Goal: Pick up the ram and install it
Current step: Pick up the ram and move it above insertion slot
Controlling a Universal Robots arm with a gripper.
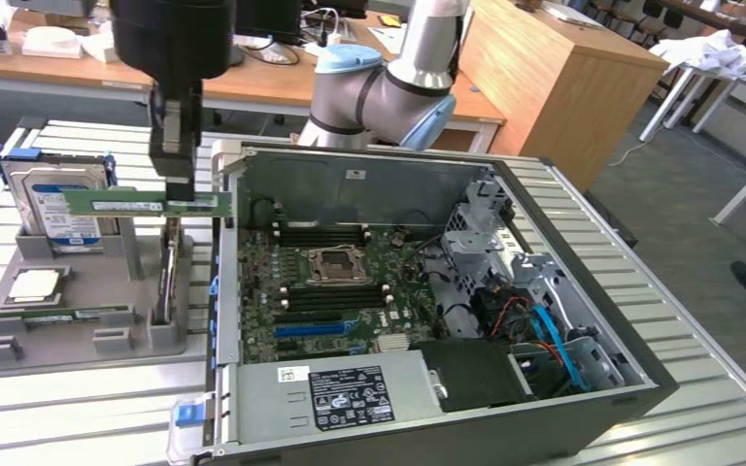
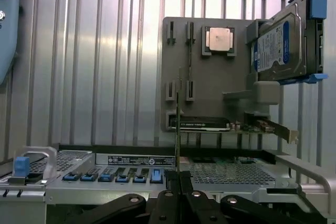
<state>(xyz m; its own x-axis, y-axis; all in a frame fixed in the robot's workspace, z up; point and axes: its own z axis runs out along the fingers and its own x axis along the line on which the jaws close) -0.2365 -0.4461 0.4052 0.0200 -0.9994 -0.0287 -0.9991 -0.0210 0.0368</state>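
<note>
Now tool (image 1: 175,184) clamped tight on ram (image 1: 114,201), abv tray (image 1: 55,340).

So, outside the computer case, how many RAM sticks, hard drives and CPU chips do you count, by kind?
RAM sticks: 2 (held stick in the gripper, second stick lying on the tray)
Hard drive: 1
CPU: 1
Total: 4

Probably a lab: open computer case (image 1: 347,189) on slatted metal bench (image 1: 75,408).
</note>
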